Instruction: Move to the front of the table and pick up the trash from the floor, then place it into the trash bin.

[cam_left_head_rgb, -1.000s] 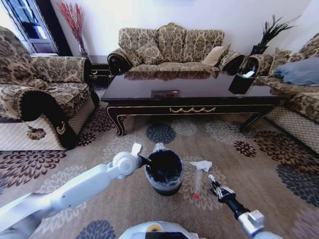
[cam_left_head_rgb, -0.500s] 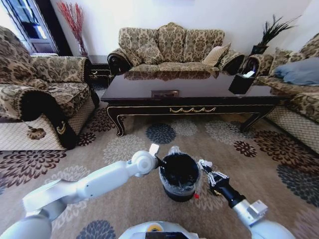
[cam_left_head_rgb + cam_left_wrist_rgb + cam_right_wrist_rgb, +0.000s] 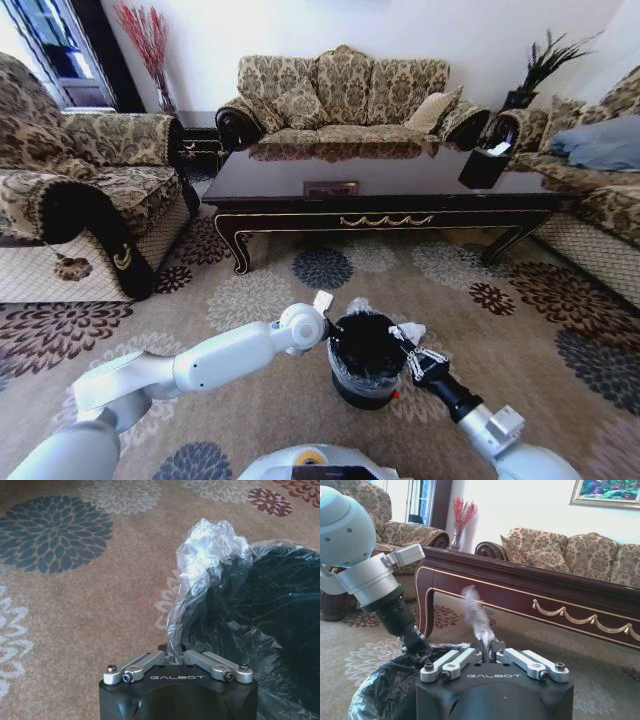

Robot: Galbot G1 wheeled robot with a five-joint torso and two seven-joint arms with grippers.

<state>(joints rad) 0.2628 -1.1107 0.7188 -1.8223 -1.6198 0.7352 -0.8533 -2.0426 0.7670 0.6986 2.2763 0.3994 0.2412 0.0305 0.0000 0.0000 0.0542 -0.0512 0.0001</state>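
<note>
Now the left gripper [image 3: 328, 325] is clenched on the liner [image 3: 207, 550] at the rim of the trash bin [image 3: 366, 360], which stands on the floor [image 3: 250, 400] in front of the table [image 3: 380, 195]. Right gripper [image 3: 408, 352] pinches the clear liner at the bin's rim (blurred). Bin hides the carpet behind; black holder [image 3: 484, 165] sits on the tabletop.

trash bin [image 3: 366, 362] on floor [image 3: 250, 300] | table [image 3: 380, 180] behind | liner [image 3: 410, 331] right

Black trash bin [image 3: 365, 360], clear liner [image 3: 210, 570]; beige carpet [image 3: 250, 300] with blue, maroon, cream medallions; dark brown table [image 3: 380, 195], gold scrolls.
</note>
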